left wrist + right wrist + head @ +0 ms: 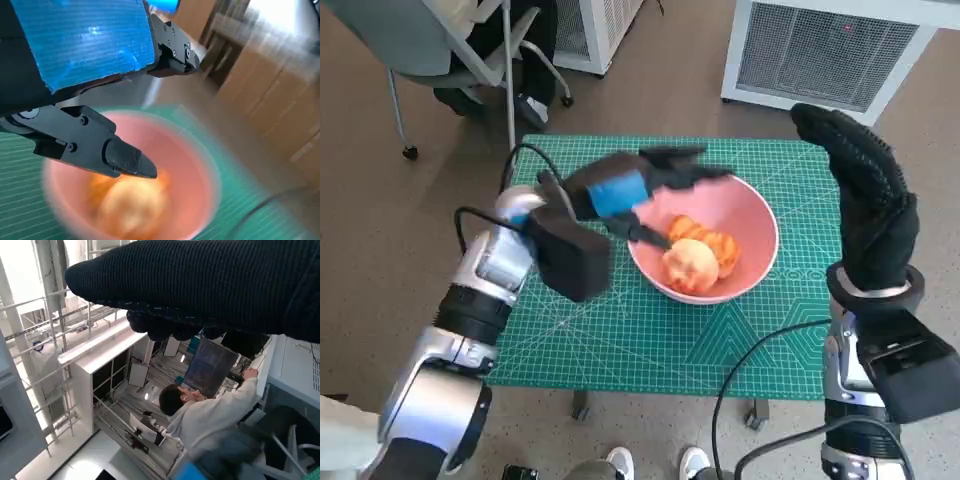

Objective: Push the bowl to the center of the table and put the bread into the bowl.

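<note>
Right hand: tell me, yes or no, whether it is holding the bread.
No. In the head view the right hand is raised, holding nothing, while the bread lies in the pink bowl.

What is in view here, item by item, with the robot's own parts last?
Bowl: one, pink, mid-table on the mat.
Bread: orange-tan pieces inside the bowl; count unclear.
Mat: one, green, covering the table.
Chair: one, grey, far left on the floor.
White units: two, on the floor beyond the table.
Person: one, pale top, right wrist view.
Left hand: black, blue-taped, over the bowl, empty.
Right hand: black glove, raised, empty.
</note>
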### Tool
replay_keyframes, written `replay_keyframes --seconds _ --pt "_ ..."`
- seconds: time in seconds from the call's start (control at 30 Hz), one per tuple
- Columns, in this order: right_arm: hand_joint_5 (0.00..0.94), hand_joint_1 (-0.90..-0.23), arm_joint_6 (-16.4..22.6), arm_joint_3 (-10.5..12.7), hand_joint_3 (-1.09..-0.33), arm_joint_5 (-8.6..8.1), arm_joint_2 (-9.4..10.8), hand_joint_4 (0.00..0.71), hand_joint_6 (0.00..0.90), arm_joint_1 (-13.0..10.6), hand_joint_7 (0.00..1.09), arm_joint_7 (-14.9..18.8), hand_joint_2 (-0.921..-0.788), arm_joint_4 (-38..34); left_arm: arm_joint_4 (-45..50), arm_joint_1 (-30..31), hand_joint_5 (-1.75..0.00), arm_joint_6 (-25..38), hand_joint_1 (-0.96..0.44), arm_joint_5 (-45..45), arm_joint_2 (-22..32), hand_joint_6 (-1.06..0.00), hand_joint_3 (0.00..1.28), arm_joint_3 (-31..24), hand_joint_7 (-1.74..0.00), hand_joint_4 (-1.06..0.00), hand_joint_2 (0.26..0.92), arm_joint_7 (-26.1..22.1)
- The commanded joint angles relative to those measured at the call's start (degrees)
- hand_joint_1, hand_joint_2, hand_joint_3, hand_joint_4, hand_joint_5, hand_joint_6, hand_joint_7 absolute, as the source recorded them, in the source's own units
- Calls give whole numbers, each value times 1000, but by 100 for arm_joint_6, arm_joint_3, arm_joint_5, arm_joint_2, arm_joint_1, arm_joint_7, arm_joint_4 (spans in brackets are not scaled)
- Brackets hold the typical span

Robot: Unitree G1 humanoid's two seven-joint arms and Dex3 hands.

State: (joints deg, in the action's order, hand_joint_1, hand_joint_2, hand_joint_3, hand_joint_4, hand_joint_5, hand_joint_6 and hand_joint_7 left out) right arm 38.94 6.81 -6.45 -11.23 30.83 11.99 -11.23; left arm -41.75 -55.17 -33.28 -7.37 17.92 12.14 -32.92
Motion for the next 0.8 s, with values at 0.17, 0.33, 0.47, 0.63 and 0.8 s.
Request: replay_keyframes --seconds 0.17,0.33,0.47,0.63,0.8 --pt "10 -575 -125 -23 -719 40 25 308 13 144 704 -67 -921 42 488 463 -70 40 -251 1452 -653 -419 152 -917 -80 -309 920 183" --pt "10 -574 -110 -43 -718 85 48 309 14 205 702 -110 -921 53 1003 862 -353 273 -265 1940 -1039 -110 241 -1174 -708 -193 921 411" --pt "9 -567 -91 -63 -725 157 54 308 16 263 699 -166 -921 51 1285 1153 -533 264 -267 2149 -1297 -24 294 -1305 -891 -111 921 580" --pt "7 -563 -52 -70 -734 212 36 306 17 347 697 -197 -921 -37 1375 1309 -628 130 -274 2151 -1418 -3 335 -1370 -944 -68 921 626" --pt "6 -562 -24 -79 -738 209 38 305 17 424 697 -183 -921 -128 1336 1368 -693 51 -287 2124 -1442 0 389 -1401 -953 -35 921 604"
